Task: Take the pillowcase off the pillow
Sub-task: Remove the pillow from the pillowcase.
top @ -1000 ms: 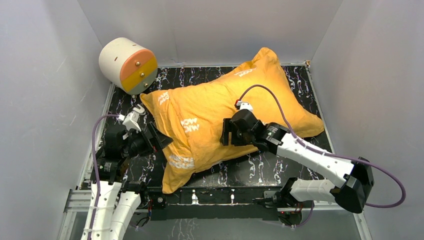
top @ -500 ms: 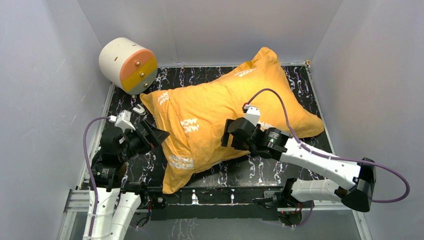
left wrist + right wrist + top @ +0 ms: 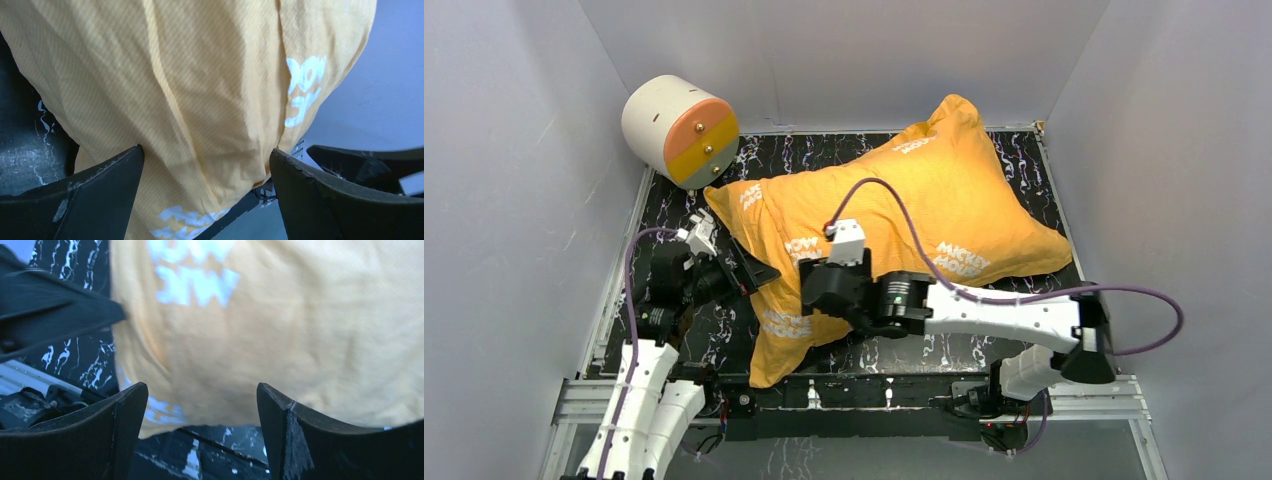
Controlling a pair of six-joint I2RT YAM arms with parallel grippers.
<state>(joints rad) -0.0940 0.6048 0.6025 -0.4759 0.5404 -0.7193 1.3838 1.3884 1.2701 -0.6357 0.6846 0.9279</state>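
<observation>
Across the middle of the black marbled surface (image 3: 944, 335), the pillowcase (image 3: 984, 200) is laid diagonally, its orange-yellow face turned up and white lettering scattered over it. It is plumply filled, and the pillow inside is hidden from every view.

Only by the overhead view is the whole layout given. One corner of the cover is raised against the back wall and another reaches the near edge. The left end effector (image 3: 759, 270) is set at the cover's left edge, and the right end effector (image 3: 814, 290) is placed over its near-left part, the two close together.

Finger positions are supplied by the wrist views. On the left wrist, the fingers are seen spread wide, with creased fabric filling the gap beyond them and nothing clamped. On the right wrist, the fingers are likewise spread wide above blurred fabric, and a dark finger of the other arm is seen at upper left.

A cream cylinder (image 3: 679, 130) with an orange-and-yellow end is lodged in the far-left corner, just beside the cover's left corner. A purple cable (image 3: 869, 181) is looped over the cover, and some lettering is masked by the right arm.
</observation>
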